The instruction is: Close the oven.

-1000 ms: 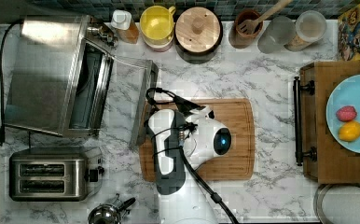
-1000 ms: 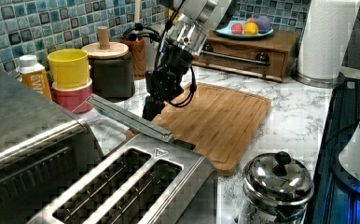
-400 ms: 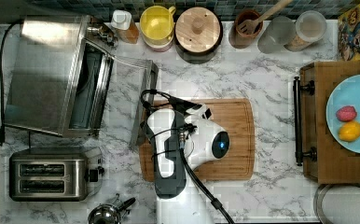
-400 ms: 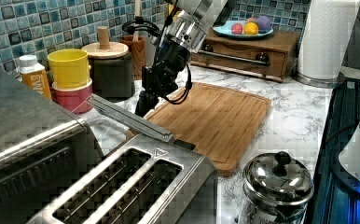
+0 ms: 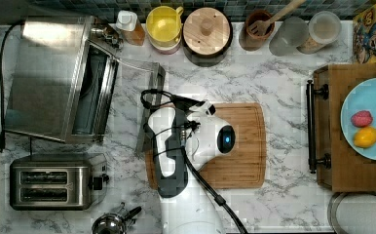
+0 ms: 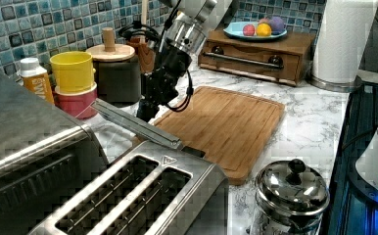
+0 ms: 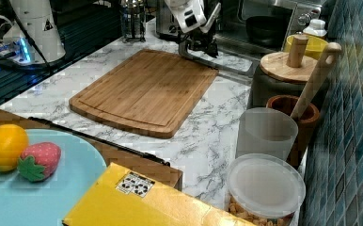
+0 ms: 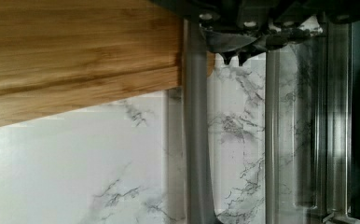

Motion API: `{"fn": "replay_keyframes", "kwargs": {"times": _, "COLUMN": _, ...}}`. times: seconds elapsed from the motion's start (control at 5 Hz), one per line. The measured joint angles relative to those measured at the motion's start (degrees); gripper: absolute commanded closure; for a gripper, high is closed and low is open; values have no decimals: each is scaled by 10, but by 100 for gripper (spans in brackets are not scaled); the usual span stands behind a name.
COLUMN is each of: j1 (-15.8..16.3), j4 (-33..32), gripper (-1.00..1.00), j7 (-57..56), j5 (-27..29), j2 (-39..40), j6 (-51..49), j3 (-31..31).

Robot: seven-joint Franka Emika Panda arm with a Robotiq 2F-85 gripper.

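The gripper (image 8: 234, 56) hangs low over the far edge of the oven's dropped door, its two dark fingertips (image 8: 228, 58) drawn close together with only a sliver between them and nothing held; in the left view the gripper (image 6: 145, 108) reaches down just behind the raised edge of the door. Right beside the tips runs the door handle (image 8: 194, 140), a grey metal bar, and through the glass pane (image 8: 243, 154) on the tips' other side the marble counter (image 8: 75, 172) shows. On the handle's far side from the pane lies the cutting board (image 8: 75, 46), whose corner sits just next to the gripper. The oven (image 5: 49, 73) stands beyond the door, on the top view's left, its door (image 5: 147, 105) folded down and open toward the arm, the dark cavity exposed. Farther out past the gripper, in the left view, a yellow cup (image 6: 72, 71) stacked on a pink one and a dark canister with a wooden lid (image 6: 113, 68) stand against the tiled wall. Nearer the left view's camera than the oven sits a two-slot toaster (image 6: 138, 196), and beside it a small steel pot (image 6: 290, 191). Well away across the board, a blue plate (image 5: 366, 97) of toy fruit rests on a wooden box (image 5: 342, 165).
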Motion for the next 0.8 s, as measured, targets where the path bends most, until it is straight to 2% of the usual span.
{"fn": "replay_keyframes", "kwargs": {"times": 0.4, "j1": -1, "j4": 13, "gripper": 100, "j7": 21, "j5": -2, "j2": 20, "j6": -7, "j3": -1}}
{"fn": "replay_keyframes", "kwargs": {"times": 0.8, "j1": -4, "j4": 10, "gripper": 100, "j7": 31, "j5": 32, "j2": 18, "j6": -13, "j3": -2}}
